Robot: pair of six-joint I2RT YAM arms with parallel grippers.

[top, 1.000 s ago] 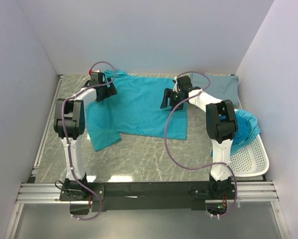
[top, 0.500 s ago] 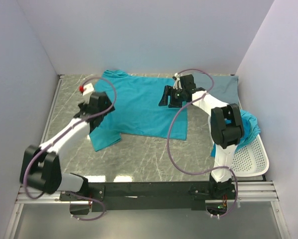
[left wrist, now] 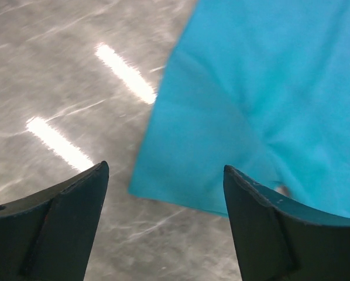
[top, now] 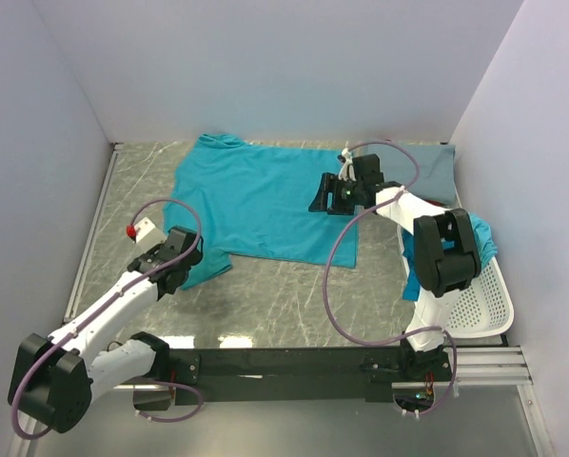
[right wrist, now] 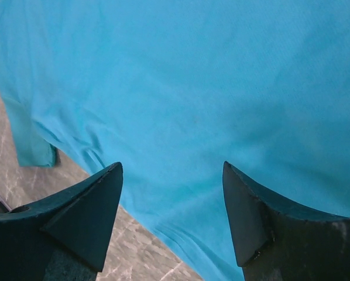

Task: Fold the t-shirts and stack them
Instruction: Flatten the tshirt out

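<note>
the left gripper is hovering wide open and empty, with the teal t-shirt sleeve hem lying just beyond and between its fingers. the right gripper is gaping empty above the shirt's body. probably best: descending low, pinching the hem squarely.

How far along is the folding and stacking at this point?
Done: one grey-blue shirt lies folded at the far right. In hand: a teal t-shirt spread flat, unfolded; left gripper and right gripper open, empty. Left: fold it, plus the teal heap in the white basket.
</note>
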